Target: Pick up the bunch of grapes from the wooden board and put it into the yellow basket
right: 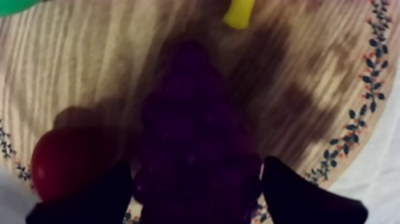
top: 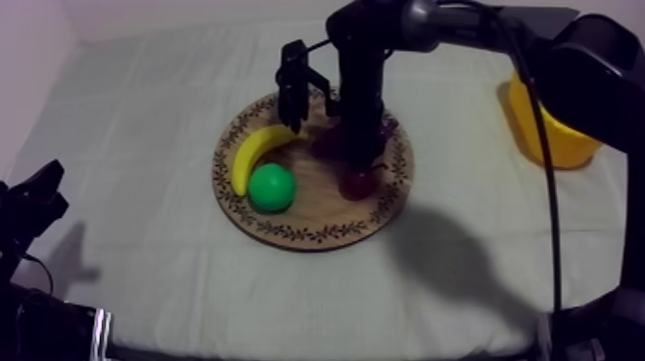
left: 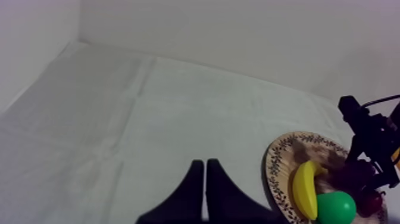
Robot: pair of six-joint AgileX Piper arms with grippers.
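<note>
- left gripper (left: 204,164): idle low at its side, fingers pressed together
- wooden board (top: 288,230): one banana (top: 251,156), one green fruit (top: 272,187), one bunch of grapes (right: 193,131), one small red fruit (top: 358,182)
- right gripper (right: 196,193) straddles the grapes, fingers apart, probably not squeezing yet; grasp step, next up: close, lift
- one yellow basket (top: 542,134), far right

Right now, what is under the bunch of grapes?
The bunch of grapes lies on the wooden board, whose wood shows around it. The patch directly beneath is covered by the grapes themselves.
</note>
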